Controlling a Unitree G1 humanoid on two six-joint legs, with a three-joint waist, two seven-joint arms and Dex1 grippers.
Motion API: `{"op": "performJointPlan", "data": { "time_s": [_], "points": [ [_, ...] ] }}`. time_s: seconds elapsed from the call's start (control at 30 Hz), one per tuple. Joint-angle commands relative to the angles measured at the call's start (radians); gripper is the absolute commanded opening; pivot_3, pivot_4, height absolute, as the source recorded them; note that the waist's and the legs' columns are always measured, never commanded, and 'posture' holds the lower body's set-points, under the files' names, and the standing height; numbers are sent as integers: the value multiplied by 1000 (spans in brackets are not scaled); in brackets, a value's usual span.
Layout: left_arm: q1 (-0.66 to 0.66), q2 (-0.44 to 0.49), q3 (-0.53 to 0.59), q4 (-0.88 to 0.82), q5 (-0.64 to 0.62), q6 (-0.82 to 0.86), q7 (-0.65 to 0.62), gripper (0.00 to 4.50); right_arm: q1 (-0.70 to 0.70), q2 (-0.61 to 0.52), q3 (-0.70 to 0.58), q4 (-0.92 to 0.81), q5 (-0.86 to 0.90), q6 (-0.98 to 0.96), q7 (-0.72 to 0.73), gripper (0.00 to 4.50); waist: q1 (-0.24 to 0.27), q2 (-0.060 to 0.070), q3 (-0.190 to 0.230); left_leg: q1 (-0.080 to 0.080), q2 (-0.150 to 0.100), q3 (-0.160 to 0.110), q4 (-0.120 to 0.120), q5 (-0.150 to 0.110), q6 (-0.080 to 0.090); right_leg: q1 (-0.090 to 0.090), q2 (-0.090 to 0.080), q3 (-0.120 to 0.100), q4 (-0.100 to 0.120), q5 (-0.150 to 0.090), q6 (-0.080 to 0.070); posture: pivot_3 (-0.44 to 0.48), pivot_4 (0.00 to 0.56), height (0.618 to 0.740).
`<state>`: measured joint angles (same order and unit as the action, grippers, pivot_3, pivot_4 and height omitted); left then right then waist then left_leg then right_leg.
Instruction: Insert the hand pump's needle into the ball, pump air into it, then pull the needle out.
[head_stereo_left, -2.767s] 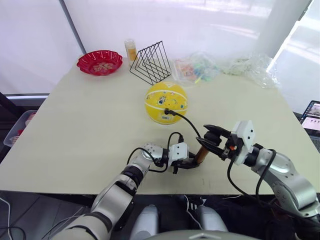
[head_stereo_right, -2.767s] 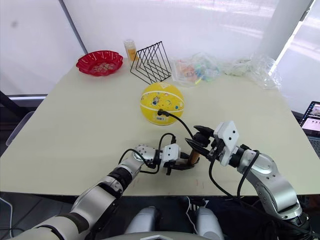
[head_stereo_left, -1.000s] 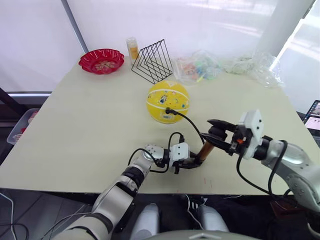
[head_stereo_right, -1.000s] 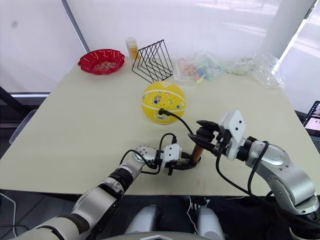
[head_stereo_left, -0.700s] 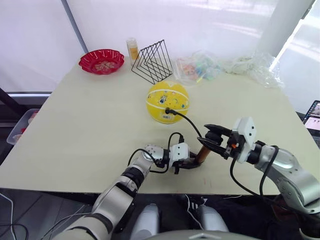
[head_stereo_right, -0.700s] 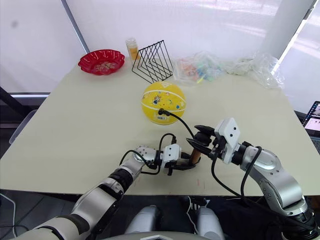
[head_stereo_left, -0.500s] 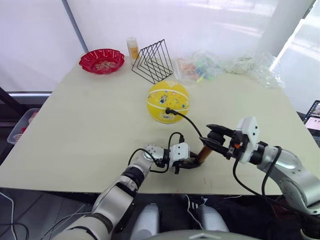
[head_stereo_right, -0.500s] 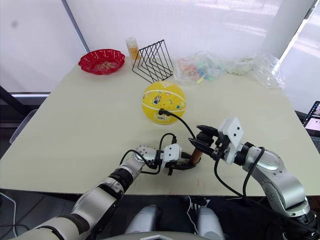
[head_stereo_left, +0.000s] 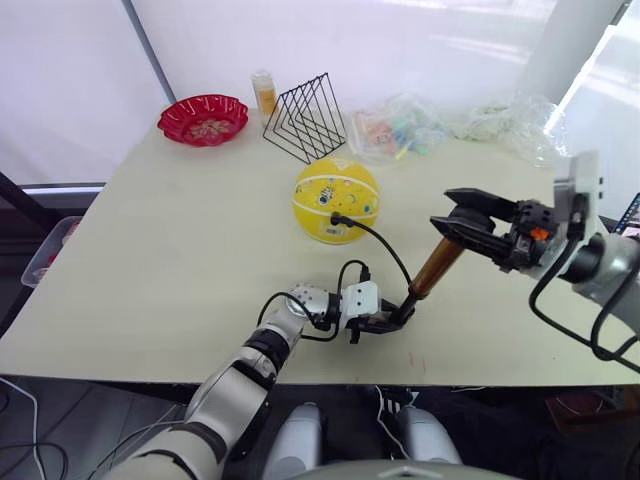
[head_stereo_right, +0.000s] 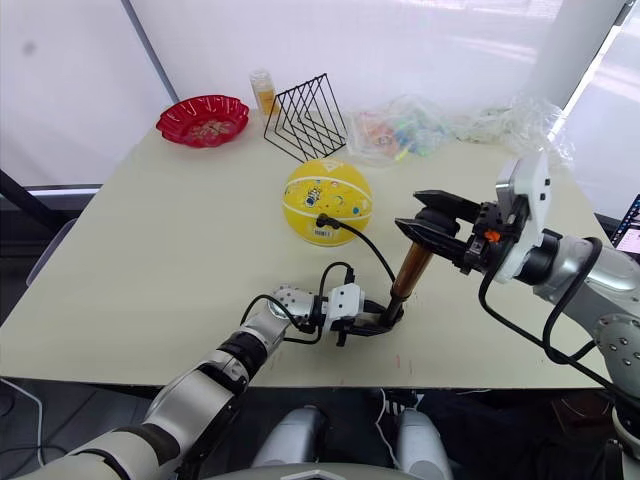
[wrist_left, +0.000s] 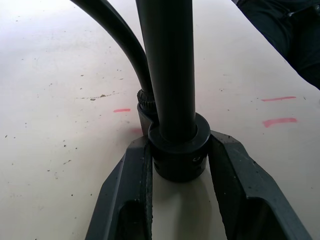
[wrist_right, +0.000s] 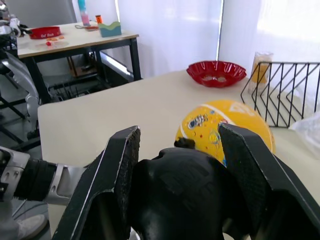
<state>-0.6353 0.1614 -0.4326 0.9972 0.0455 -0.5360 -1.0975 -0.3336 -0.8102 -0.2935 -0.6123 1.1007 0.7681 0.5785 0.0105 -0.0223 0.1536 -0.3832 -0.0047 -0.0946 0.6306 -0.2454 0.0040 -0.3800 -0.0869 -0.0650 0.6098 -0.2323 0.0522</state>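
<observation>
— Yellow, you said? Where is the ball (head_stereo_left: 336, 202) sitting?

— Mid-table (head_stereo_left: 170, 250), round and full. The needle's (head_stereo_left: 336, 219) black fitting is sitting in its near side, with the thin hose (head_stereo_left: 385, 250) curving forward to the hand pump (head_stereo_left: 432, 270).

— And who is holding the pump?

— Both arms. The left gripper (wrist_left: 176, 165) is clamping the black base cap against the table top, a little in from the near edge. The right gripper (head_stereo_left: 455, 222) is gripping the black handle, raised up and to the right, so the gold tube is leaning at a slant.

— Anything else on the table?

— A red bowl (head_stereo_left: 202, 119), a wire rack (head_stereo_left: 305, 122), a small bottle (head_stereo_left: 264, 96) and plastic bags (head_stereo_left: 450, 128) along the far edge.
</observation>
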Motion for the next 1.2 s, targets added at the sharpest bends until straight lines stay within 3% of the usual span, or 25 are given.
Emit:
{"op": "performJointPlan", "data": {
  "time_s": [0.03, 0.23, 0.57, 0.67, 0.93, 1.03, 1.2],
  "points": [
    [60, 78, -30, 139, 107, 71, 33, 1113, -51, -54, -101, -12, 61, 3, -25, 2006, 0, 0, 0, 0, 0, 1, 0, 0, 0, 0, 0, 0, 0, 0, 0, 0, 150, 737],
    [61, 79, -30, 139, 107, 70, 34, 1113, -88, -99, -89, -6, 119, 39, -59, 2006, 1, -1, 2, 0, 0, 3, 0, 0, 0, 0, 0, 0, 0, 0, 0, 0, 150, 737],
    [59, 76, -24, 138, 102, 72, 38, 1113, -15, -108, 36, -32, -15, 50, -10, 2006, 0, -3, 1, 0, 1, 3, 0, 0, 0, 0, 0, 0, 0, 0, 0, 0, 150, 737],
    [58, 68, -20, 133, 95, 76, 34, 1113, 72, -27, 188, -20, -148, -14, 5, 2006, 1, -8, -3, 0, 1, 3, 0, 0, 0, 0, 0, 0, 0, 0, 0, 0, 150, 737],
    [58, 67, -19, 133, 95, 76, 34, 1113, 95, 9, 214, -14, -225, -54, 39, 2006, -1, -8, -5, 2, 1, 0, 0, 0, -1, 1, 0, 2, 0, 0, -1, 0, 150, 737],
    [63, 71, -11, 115, 85, 72, 32, 1113, 227, 110, 371, 96, -406, -186, 53, 2006, 0, -11, -9, 2, 2, -1, -1, 0, 0, 1, 1, 1, 0, 0, -1, 0, 150, 737],
    [66, 69, -6, 107, 84, 72, 30, 1113, 265, 183, 423, 150, -492, -254, 84, 2006, -9, -10, -12, 4, 2, 0, -1, 0, -1, 1, 1, 3, 0, 0, -1, 0, 150, 737]
  ]
}}
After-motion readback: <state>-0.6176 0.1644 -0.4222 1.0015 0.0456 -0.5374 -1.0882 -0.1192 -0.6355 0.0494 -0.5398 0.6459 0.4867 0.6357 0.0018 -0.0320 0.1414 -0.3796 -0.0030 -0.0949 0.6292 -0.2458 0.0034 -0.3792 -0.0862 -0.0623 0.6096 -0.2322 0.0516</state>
